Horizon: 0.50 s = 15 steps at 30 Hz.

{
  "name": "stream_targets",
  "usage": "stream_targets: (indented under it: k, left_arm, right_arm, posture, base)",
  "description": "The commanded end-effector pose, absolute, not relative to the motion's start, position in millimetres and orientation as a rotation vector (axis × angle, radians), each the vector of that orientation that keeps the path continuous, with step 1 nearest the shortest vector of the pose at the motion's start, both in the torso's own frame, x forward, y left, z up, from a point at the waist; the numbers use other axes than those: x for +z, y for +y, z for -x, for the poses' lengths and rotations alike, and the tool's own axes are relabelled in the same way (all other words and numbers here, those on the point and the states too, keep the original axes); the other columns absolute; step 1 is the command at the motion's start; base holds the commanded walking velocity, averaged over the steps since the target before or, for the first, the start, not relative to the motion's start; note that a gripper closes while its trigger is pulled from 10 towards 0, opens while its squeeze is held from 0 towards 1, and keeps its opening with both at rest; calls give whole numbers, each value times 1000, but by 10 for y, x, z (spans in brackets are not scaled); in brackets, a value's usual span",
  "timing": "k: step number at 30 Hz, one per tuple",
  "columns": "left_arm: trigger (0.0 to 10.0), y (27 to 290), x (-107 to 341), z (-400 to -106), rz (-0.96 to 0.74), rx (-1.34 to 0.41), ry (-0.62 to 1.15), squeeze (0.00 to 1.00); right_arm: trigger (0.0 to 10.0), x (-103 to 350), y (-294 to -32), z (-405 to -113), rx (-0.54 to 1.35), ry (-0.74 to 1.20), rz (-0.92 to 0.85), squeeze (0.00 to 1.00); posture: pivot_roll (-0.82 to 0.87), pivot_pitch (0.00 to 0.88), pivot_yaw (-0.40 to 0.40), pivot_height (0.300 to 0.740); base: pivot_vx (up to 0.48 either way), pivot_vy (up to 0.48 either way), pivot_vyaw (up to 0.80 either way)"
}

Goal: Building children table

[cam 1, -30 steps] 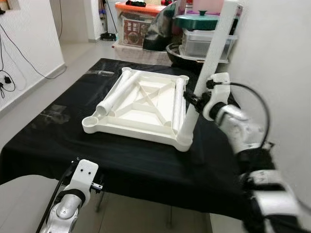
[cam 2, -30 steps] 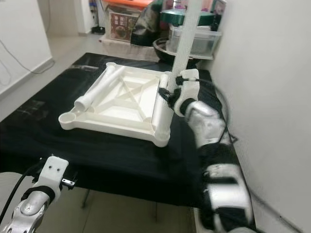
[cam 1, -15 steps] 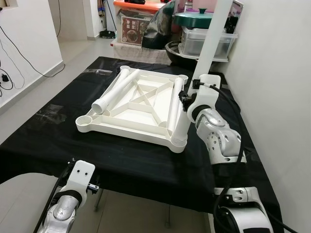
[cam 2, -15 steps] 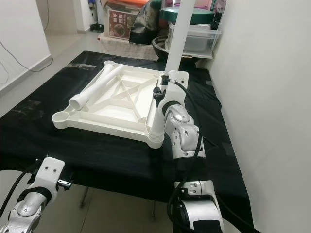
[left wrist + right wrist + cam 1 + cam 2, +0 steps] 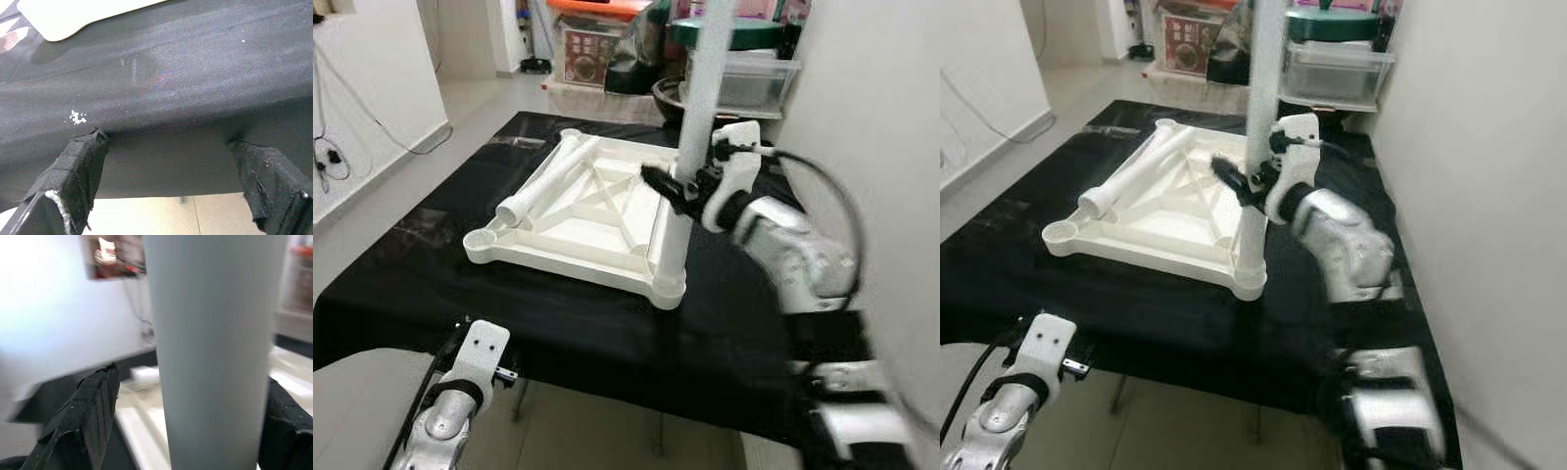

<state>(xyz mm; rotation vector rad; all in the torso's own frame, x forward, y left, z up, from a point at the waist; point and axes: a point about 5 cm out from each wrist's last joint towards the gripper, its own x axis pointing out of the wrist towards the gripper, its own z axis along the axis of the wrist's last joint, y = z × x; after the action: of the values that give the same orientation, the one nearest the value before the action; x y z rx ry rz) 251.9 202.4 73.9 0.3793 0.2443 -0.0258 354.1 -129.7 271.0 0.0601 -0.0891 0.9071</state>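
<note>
I'm counting 1 white tabletop frame (image 5: 582, 211), lying upside down at mid-frame on 1 black-covered table (image 5: 431, 284). Table legs: 3 total. 1 upright leg (image 5: 690, 127) is standing in the frame's corner socket, right of centre; 1 loose leg (image 5: 548, 181) is lying across the frame's left side; 1 more leg (image 5: 668, 211) is lying along its right edge. Grippers: 2. My right gripper (image 5: 674, 186) is sitting at the upright leg, my left gripper (image 5: 171, 181) is hanging at lower left. At the top edge I'm seeing 1 green lid (image 5: 1337, 22), 1 clear bin (image 5: 1332, 73), 1 dark bowl (image 5: 668, 96).
</note>
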Motion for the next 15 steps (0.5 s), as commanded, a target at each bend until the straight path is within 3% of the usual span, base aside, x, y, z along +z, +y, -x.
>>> stream_targets:
  k: [1,4,5,6,7,9,10,11,12,15]
  left_arm:
    - [10000,1964,774,-2579,-387,-54,225,0]
    - [10000,1961,778,-2583,-388,-56,224,0]
    - [10000,1964,785,-2581,-389,-55,222,0]
    - [10000,1964,785,-2581,-389,-55,222,0]
    - [10000,1983,786,-2568,-390,-46,224,0]
    - [10000,1983,786,-2568,-390,-46,224,0]
    - [10000,1996,785,-2555,-390,-39,226,0]
    - [10000,1999,779,-2539,-389,-36,228,0]
    - [10000,1995,768,-2527,-388,-37,232,0]
    - [10000,1988,759,-2522,-387,-39,234,0]
  right_arm:
    - [10000,2610,-1098,-3478,1155,-66,-17,0]
    - [10000,2560,-1074,-3468,1205,-51,0,0]
    - [3490,2529,-1007,-3432,1270,-46,7,0]
    - [3490,2529,-1007,-3432,1270,-46,7,0]
    - [2039,2512,-916,-3339,1358,-51,8,0]
    - [2039,2512,-916,-3339,1358,-51,8,0]
    - [863,2495,-855,-3272,1411,-55,8,0]
    - [863,2467,-813,-3252,1423,-59,7,0]
    - [1882,2433,-797,-3283,1384,-52,0,0]
    - [2471,2404,-800,-3382,1283,-38,-7,0]
  posture:
    - [104,0,-92,740]
    - [104,0,-92,740]
    - [114,0,-98,740]
    - [114,0,-98,740]
    - [133,0,-114,740]
    - [133,0,-114,740]
    - [133,0,-114,740]
    - [133,0,-114,740]
    - [133,0,-114,740]
    - [133,0,-114,740]
  base:
    - [0,0,0]
    - [0,0,0]
    - [0,0,0]
    - [0,0,0]
    - [0,0,0]
    - [0,0,0]
    - [0,0,0]
    - [0,0,0]
    - [0,0,0]
    - [0,0,0]
